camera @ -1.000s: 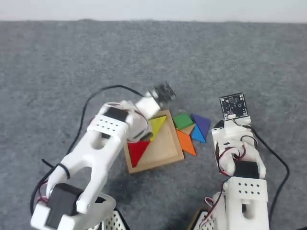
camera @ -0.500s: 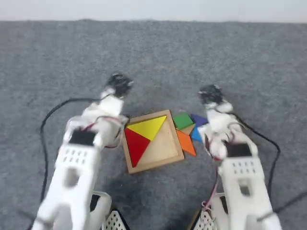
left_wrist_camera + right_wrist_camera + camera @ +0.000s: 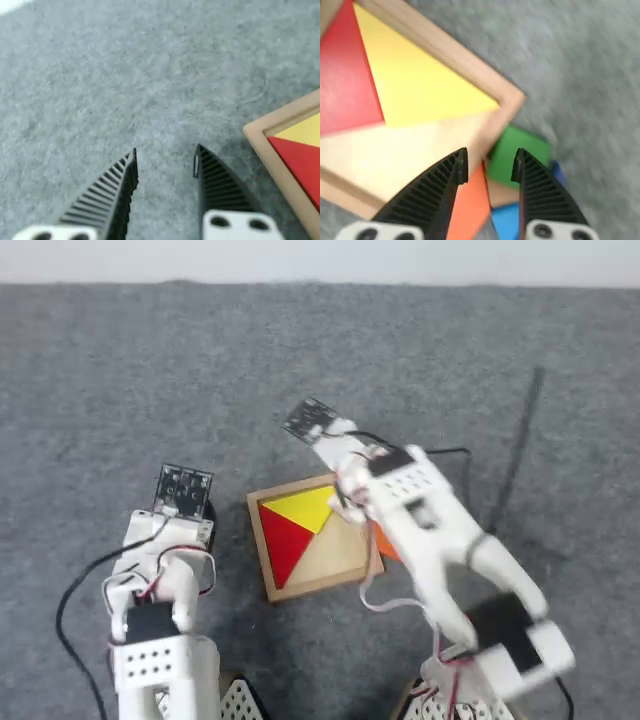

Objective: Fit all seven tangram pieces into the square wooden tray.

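My left pincer hangs half open, empty, over grey carpet beside the square wooden tray. My right pincer, narrowly parted, also empty, hovers by the green square piece just outside the tray corner. Looks light, stiff, thin, so I'd pinch opposite edges.

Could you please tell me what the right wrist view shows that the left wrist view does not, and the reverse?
In the right wrist view, not the left: the green piece, orange piece and blue piece lie outside the tray by one corner, with the open right gripper above them.

In the left wrist view, not the right: the open left gripper is over bare carpet beside another tray corner.

In both: the tray's rim, with the red triangle and yellow triangle inside it.
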Tool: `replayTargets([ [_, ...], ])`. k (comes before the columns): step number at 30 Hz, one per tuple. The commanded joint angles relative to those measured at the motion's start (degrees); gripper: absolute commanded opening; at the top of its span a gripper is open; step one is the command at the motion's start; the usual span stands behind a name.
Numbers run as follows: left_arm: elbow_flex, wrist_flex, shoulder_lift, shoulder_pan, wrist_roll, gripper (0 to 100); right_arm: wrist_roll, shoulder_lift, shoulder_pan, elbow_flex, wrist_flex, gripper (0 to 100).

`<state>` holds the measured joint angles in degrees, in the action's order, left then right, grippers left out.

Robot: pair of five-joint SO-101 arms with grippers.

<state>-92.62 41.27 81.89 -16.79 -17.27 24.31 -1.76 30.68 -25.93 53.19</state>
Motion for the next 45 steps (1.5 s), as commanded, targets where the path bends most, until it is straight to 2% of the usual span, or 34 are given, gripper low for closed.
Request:
replayTargets([
  [1, -3.47, -1.41, 9.41, -0.26, -1.05, 18, -2.02, -8.22, 0.48, 11.43, 3.12, 16.2],
  [4, -4.18, 2.81, 14.42, -0.26, -1.67, 18, -2.2, -14.55, -1.45, 16.18, 4.62, 16.2],
  [11, -3.91, 15.3, 20.92, -0.18, -8.35, 18, -2.11, -20.09, -3.3, 24.18, 11.21, 15.9],
  [17, -3.91, 16.35, 21.36, -0.09, -9.05, 18, -1.93, -20.53, -3.74, 25.32, 12.18, 15.2],
  [22, -3.91, 16.97, 21.36, -0.18, -9.05, 18, -2.11, -20.53, -3.74, 25.32, 12.18, 0.0],
  [25, -3.91, 19.08, 21.54, -0.26, -9.49, 18, -2.37, -20.53, -3.65, 25.32, 12.44, 2.8],
  [27, -3.91, 20.57, 21.54, -0.26, -12.48, 18, -2.99, -20.35, -2.95, 25.67, 13.93, 0.5],
  [31, -3.91, 23.65, 21.63, -0.7, -16.79, 18, -11.69, -19.91, -0.66, 25.76, 15.43, 0.6],
  [36, -3.91, 23.03, 21.63, -4.84, -16.53, 18, -23.65, -20.18, 1.01, 28.13, 17.98, 0.6],
  [41, -3.91, 23.03, 21.63, -5.27, -16.53, 18, -38.68, -20.44, 3.65, 30.59, 18.51, 0.6],
  [45, -3.91, 23.03, 21.63, -5.8, -16.53, 18, -46.07, -20.53, 5.67, 32.44, 18.42, 0.6],
])
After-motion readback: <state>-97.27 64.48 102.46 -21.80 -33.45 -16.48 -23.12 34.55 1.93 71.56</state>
